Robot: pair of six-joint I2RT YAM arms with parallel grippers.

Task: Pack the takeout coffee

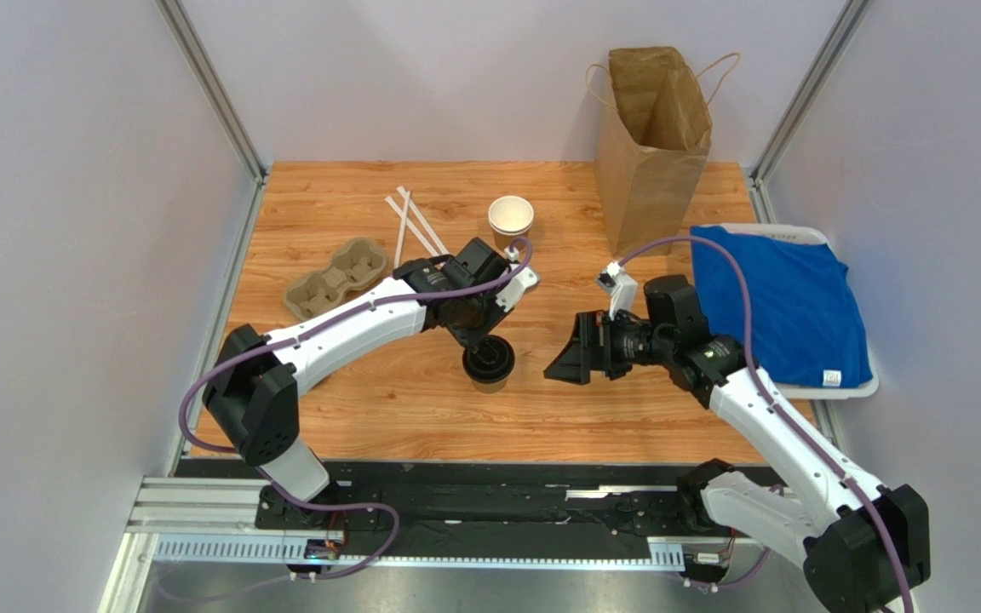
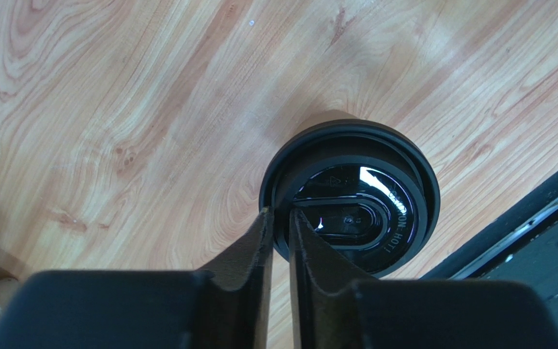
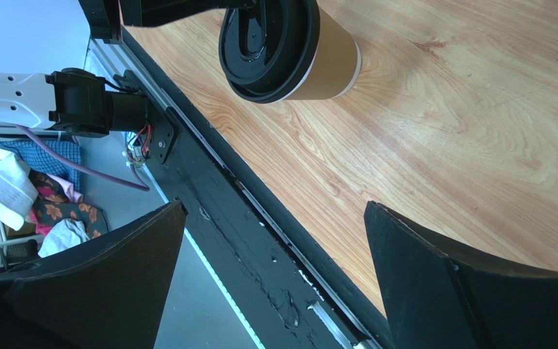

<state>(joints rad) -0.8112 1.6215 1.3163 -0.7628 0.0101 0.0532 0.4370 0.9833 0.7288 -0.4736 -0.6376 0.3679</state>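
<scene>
The takeout coffee (image 1: 488,362) stands upright on the wooden table near the front middle, a brown paper cup (image 3: 329,58) under a black lid (image 2: 376,182). My left gripper (image 1: 491,335) hangs straight above it. In the left wrist view its fingertips (image 2: 280,213) straddle the lid's left rim, the jaws only a narrow slit apart. Just right of the cup, my right gripper (image 1: 569,356) is held slanting, higher than the lid, with its mouth toward the cup. It is wide open (image 3: 274,207) and nothing sits between its fingers.
A tall brown paper bag (image 1: 653,141) stands open at the back right. A lidless brown cup (image 1: 510,217) stands at the back middle; white sticks (image 1: 413,224) and a pulp cup carrier (image 1: 335,277) lie to its left. A blue cloth (image 1: 777,300) covers a white tray (image 1: 848,387) on the right.
</scene>
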